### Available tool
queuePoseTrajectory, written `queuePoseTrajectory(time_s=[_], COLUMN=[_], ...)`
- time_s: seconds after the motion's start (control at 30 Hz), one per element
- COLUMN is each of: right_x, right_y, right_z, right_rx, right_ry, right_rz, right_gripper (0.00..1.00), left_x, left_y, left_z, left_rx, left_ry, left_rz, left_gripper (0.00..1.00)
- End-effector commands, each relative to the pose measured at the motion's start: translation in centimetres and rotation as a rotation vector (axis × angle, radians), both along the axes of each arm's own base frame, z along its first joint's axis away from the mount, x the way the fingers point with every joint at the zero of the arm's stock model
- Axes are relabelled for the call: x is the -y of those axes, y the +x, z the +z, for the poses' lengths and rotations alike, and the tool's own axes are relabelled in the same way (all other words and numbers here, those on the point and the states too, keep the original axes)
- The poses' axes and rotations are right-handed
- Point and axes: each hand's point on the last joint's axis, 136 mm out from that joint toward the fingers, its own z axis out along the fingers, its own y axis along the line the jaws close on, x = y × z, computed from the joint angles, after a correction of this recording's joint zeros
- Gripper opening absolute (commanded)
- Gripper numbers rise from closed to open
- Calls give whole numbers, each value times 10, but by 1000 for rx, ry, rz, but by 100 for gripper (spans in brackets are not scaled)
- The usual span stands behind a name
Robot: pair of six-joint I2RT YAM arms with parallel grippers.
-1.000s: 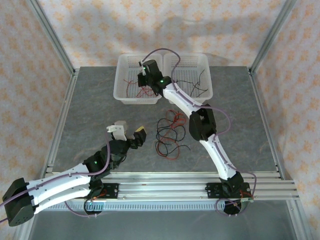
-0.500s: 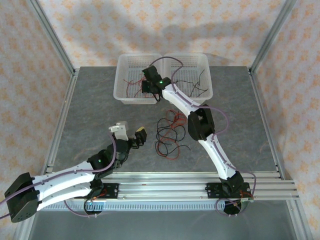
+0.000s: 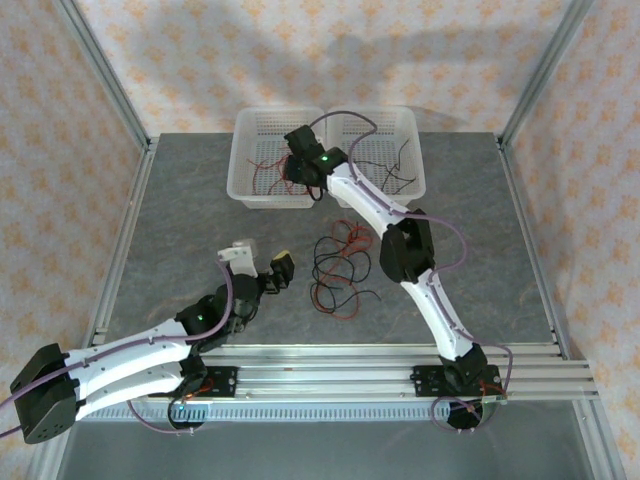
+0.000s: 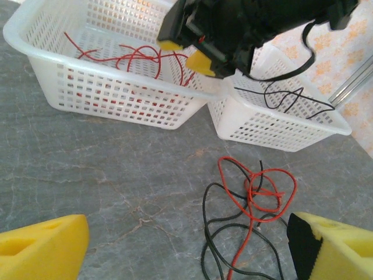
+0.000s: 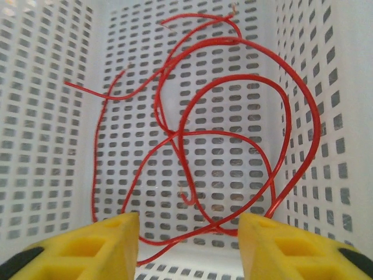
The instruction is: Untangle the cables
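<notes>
Reading the bench from the left.

Left gripper (image 3: 261, 262): well above the table (image 3: 180, 220), jaws wide, nothing between them, facing the tangle.

Left basket (image 3: 243, 150): red cables (image 5: 221, 134) lie loose on the floor in overlapping loops, free ends toward the far wall. Right gripper (image 5: 187, 242) hangs inside this basket just above them, jaws partly apart. We see no wire pinched between the pads.

Tangle (image 4: 250, 198): on the table in front of the baskets, between the two arms. Red and black strands thread through one another, with red bunched at the far side and black loops spreading nearer.

Right basket (image 3: 413, 150): black cables (image 3: 385, 172) on the floor, apart from the red.

Handling, as we judge it: the cables are very light, limp and springy, too thin for a loose grip. A pull on one strand would likely drag the whole tangle, so the other gripper may need to pin the rest. The best hold looks like a free tail or an outer loop standing clear of the knot. The crossing in the middle looks the worst place.

Heading: the tangle has no single direction. From above it runs slightly longer near to far, with one black tail trailing toward the right. The basket reds curl with no clear axis. The blacks lie mostly across their basket.
</notes>
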Motion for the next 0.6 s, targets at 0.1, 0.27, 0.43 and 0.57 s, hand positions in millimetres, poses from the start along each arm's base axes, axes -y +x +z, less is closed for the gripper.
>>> queuePoseTrajectory(time_s=[0.1,0.27,0.43,0.57], right_x=[10,18,35,54], right_y=[-17,-40,-67,-86], right_z=[59,75,84,97], right_rx=[49,63,63,95], right_ry=[11,-59,-87,-65], right_rz=[-42,-26,-17,-29], right_gripper=[59,69,75,78], left_x=[13,31,59,75], left_y=[2,1,-9,-24], left_z=[3,-4,-27,-61], left_rx=[-67,-162,-334,-531], left_ry=[-34,-14,42,103], left_rz=[-35,-101,-227,-310], left_gripper=[86,85,82,79])
